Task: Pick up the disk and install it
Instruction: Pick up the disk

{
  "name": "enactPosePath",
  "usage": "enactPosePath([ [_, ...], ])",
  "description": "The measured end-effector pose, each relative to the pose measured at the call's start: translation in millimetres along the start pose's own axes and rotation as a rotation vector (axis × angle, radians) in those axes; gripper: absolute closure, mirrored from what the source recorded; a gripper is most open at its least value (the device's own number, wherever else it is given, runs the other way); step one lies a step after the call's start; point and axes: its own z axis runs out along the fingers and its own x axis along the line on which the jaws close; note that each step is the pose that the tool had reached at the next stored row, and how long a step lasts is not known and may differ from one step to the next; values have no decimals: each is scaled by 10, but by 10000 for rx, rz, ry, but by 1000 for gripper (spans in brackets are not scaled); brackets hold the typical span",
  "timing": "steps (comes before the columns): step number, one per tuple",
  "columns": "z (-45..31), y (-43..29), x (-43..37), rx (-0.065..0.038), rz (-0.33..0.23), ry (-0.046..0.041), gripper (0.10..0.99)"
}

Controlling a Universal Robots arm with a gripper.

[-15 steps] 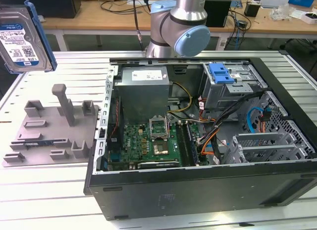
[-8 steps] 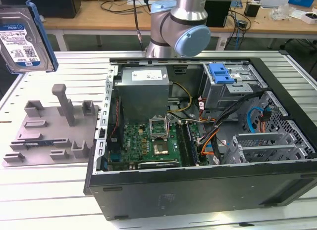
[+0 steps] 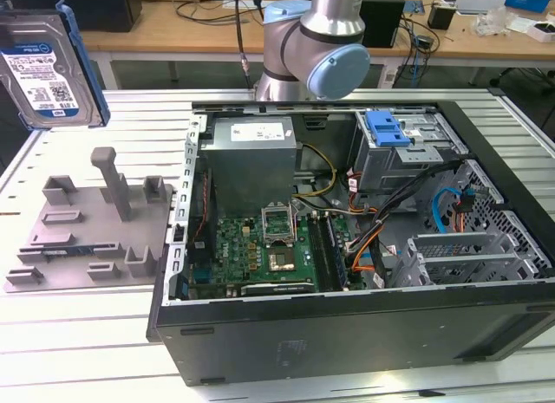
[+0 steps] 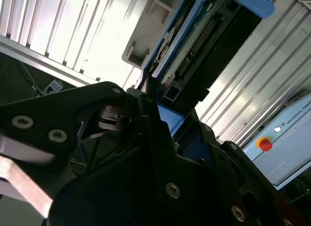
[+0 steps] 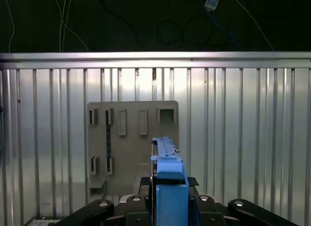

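Observation:
The disk [image 3: 48, 69], a silver drive with a blue-and-white label in a blue bracket, hangs in the air at the exterior view's upper left, above the grey fixture plate [image 3: 91, 230]. In the first wrist view the disk [image 5: 166, 158] stands edge-on between the black fingers of my gripper [image 5: 169, 182], which is shut on it, with the fixture plate [image 5: 131, 138] straight below. The second wrist view has the disk [image 4: 204, 36] sticking out beyond the gripper's black body, its connector edge showing.
An open computer case [image 3: 347, 351] lies on the slatted metal table [image 3: 87, 334], with a grey drive cage and its blue latch [image 3: 388, 130] at the back right. The arm's base [image 3: 316, 39] stands behind the case. A control box with a red button [image 4: 265, 145] sits beside the table.

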Motion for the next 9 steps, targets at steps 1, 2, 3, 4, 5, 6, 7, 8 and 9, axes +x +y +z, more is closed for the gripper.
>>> enactPosePath([
  [1, -1, -16, 4, -1, 6, 1, 722],
  [2, -3, -32, 7, -1, 11, 1, 722],
  [3, -4, -51, 10, -1, 13, 1, 722],
  [4, -5, -72, 14, -1, 15, 1, 722],
  [5, -7, -93, 17, -2, 17, 1, 722],
  [6, -7, -114, 21, -2, 18, 1, 722],
  [7, -8, -136, 26, -1, 19, 1, 722],
  [8, -8, -158, 31, 0, 19, 1, 722],
  [9, -8, -180, 37, -1, 20, 0, 722],
])
